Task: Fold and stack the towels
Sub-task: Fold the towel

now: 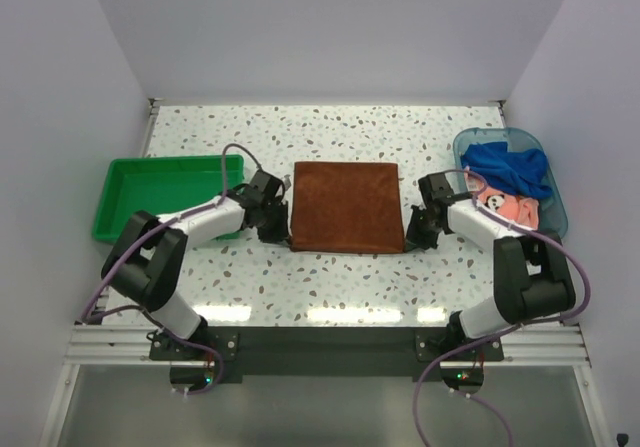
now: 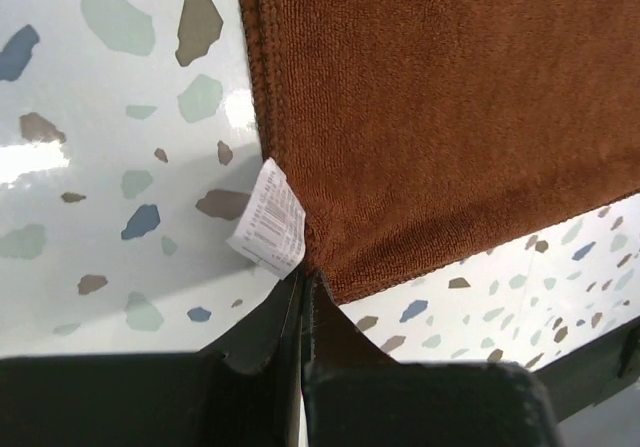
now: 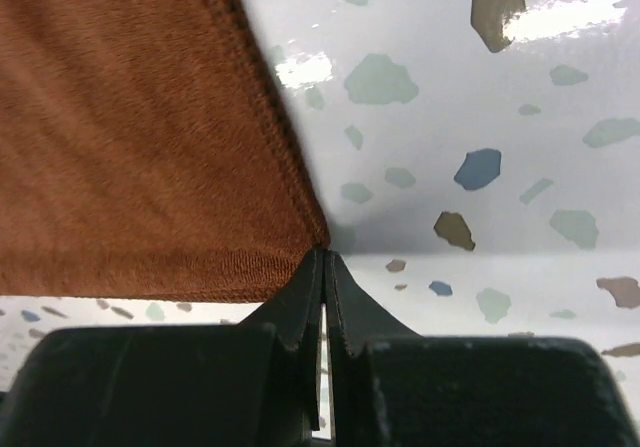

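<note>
Surface: white, glossy, speckled terrazzo-pattern surface [image 1: 300, 277], with glare patches along the near edge.
Principal item: rectangular rust-brown towel [image 1: 346, 207] of soft pile cloth with stitched hems, lying spread out at the middle of the surface between the two arms.
Left end effector [image 1: 283, 235]: fully closed, pinching the near-left corner of the rust-brown towel. In the wrist view the corner runs into the seam between the dark fingers [image 2: 260, 342], with no gap showing.
Label: small white printed fabric tag [image 2: 268, 229] at the left hem just beside the gripped corner, turned outward over the surface.
Right end effector [image 1: 413, 239]: fully closed, pinching the near-right corner of the same towel. The near hem beside this corner appears raised slightly off the surface.
Left-side container: shallow green plastic tray [image 1: 150, 192] at the left edge, partly behind the left arm and apart from the towel.
Right-side container: clear blue plastic tub [image 1: 460, 147] at the far right.
Tub contents: crumpled royal blue towel [image 1: 510, 167] towards the back; crumpled pink towel [image 1: 503, 205] with a small print on the near side, touching the blue one.
</note>
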Robot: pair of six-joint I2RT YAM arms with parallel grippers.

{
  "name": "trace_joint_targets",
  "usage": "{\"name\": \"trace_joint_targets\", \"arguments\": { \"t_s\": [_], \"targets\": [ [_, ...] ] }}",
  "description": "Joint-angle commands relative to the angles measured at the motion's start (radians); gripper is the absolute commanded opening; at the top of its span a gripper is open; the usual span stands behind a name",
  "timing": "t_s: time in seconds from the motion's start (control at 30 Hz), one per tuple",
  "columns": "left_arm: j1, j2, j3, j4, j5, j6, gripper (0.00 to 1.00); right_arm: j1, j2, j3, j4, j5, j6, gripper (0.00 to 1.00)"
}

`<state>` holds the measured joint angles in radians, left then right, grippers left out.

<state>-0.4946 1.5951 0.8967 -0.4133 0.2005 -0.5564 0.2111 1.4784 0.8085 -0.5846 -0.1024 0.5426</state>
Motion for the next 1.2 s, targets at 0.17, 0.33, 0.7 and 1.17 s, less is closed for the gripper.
{"name": "trace_joint_targets", "arguments": {
  "t_s": [0.17,0.33,0.7,1.17],
  "targets": [
    [-0.021,0.039,-0.039,0.07,-0.033,-0.002,0.04,-0.006,0.039,-0.022,0.071,0.043,0.002,0.06],
    [-0.021,-0.026,-0.053,0.021,-0.081,-0.017,0.34,-0.006,-0.044,0.0,-0.012,0.064,-0.01,0.36],
    [-0.028,-0.173,0.067,-0.075,-0.222,-0.027,0.63,0.011,-0.13,0.13,0.02,-0.012,-0.078,0.43],
    [-0.102,0.109,0.081,0.086,-0.101,-0.065,0.38,0.019,0.066,0.035,0.129,-0.06,-0.061,0.28]
  ]
}}
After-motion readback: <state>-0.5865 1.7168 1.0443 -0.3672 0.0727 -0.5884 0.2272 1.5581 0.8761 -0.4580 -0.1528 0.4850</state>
